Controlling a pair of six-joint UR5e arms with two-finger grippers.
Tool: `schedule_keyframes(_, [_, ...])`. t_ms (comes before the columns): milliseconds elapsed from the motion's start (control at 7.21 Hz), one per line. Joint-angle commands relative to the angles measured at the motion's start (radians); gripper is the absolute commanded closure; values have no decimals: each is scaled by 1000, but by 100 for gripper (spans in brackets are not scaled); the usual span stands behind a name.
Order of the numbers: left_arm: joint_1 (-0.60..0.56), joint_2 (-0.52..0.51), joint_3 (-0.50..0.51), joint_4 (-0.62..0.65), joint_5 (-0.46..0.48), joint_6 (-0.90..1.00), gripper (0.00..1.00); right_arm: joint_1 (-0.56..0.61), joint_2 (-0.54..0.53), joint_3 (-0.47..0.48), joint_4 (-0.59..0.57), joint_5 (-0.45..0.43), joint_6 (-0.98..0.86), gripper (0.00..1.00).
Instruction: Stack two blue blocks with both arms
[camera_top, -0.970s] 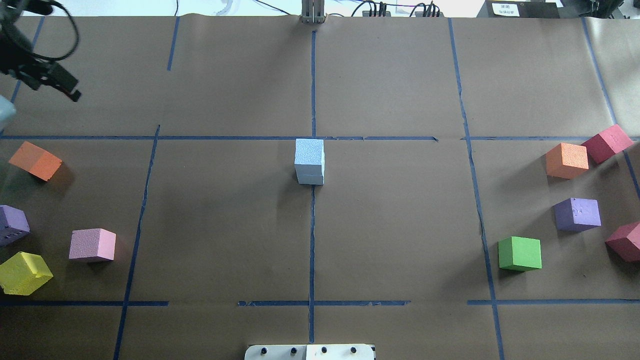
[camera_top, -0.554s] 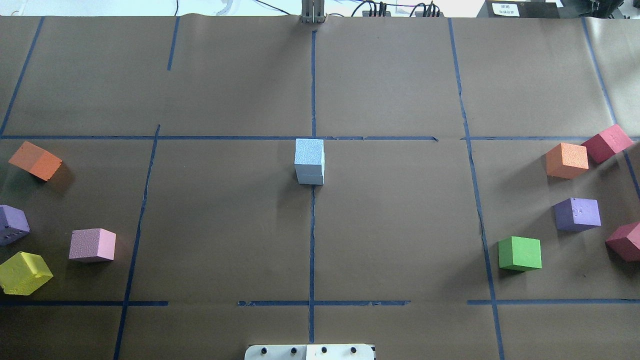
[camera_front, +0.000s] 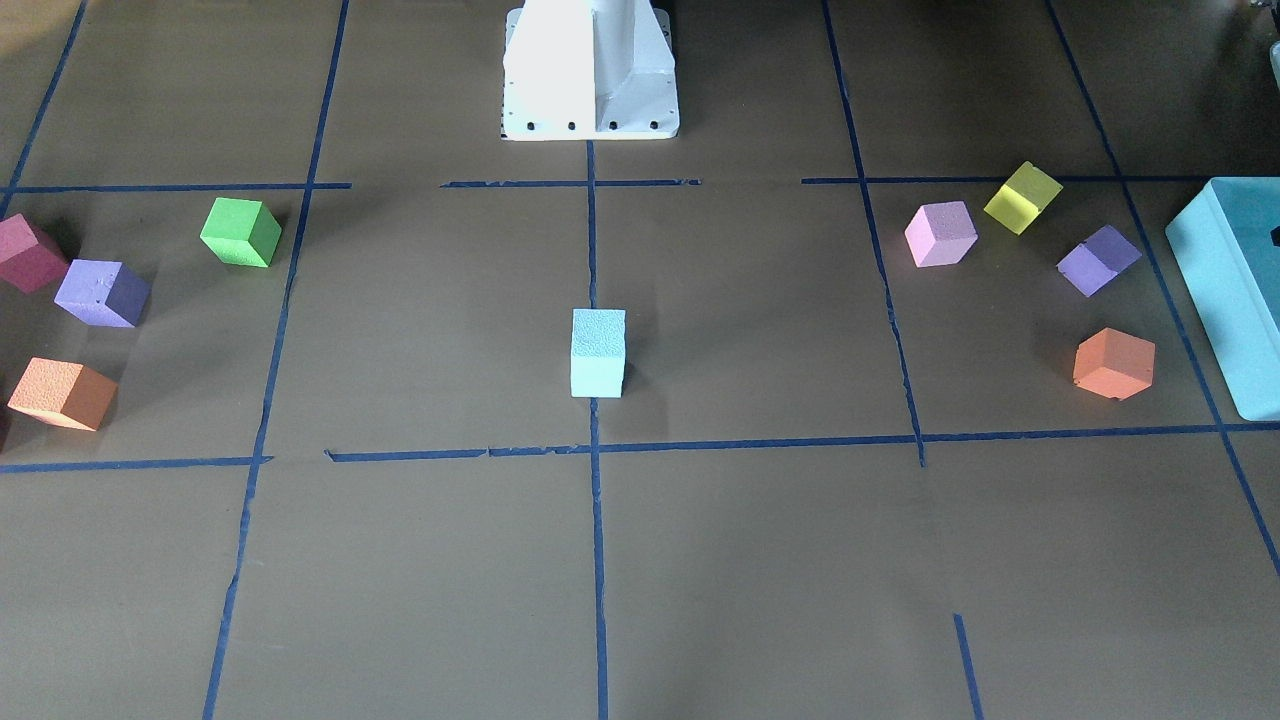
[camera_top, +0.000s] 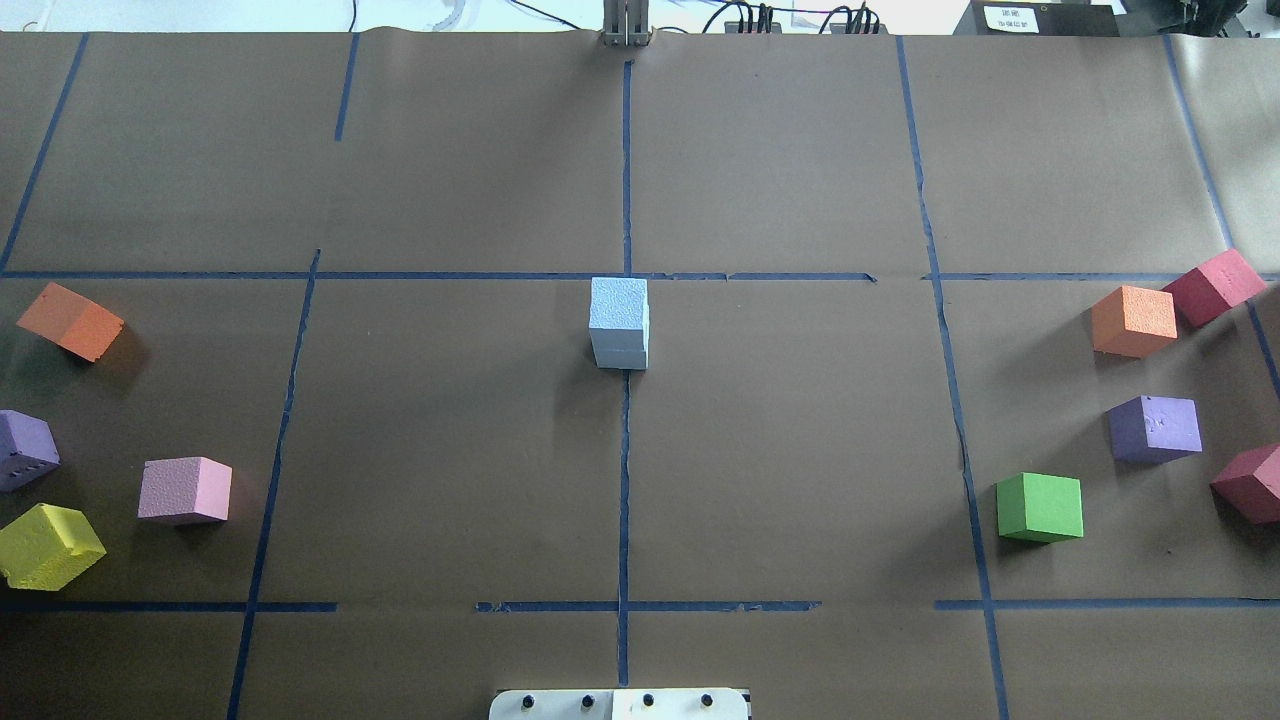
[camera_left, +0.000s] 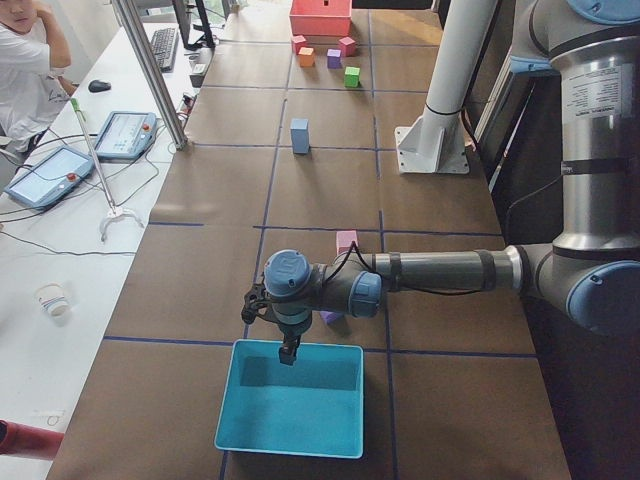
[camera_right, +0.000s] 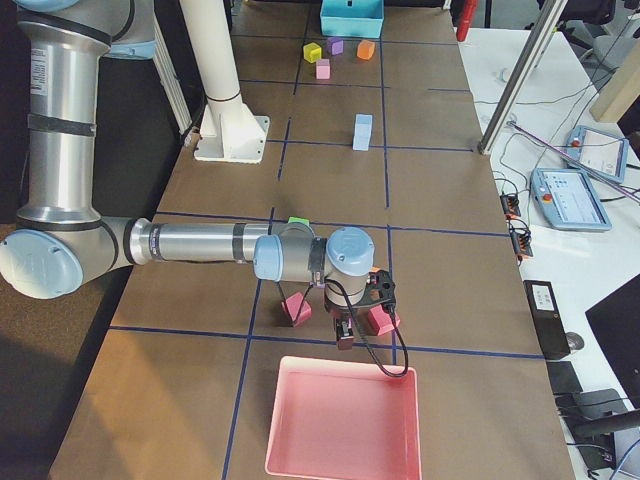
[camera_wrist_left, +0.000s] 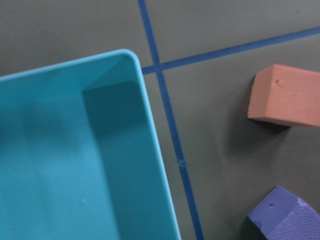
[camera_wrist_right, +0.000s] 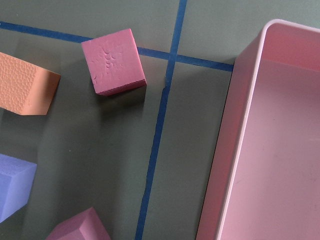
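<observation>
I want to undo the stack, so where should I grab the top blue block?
Take the top blue block by two opposite side faces, coming straight down from above. It sits square on the lower blue block, its sides parallel to the blue tape lines, with no other block close. Stay above the seam.
</observation>
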Motion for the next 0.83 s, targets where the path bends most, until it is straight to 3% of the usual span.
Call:
schedule_keyframes(0, [1,5,7,1,7,-1,0,-2,0,-1,9,0,2,0])
schedule_keyframes(693, [2,1,-10,0,1,1,0,-3,0,-1,15,2,-1,0])
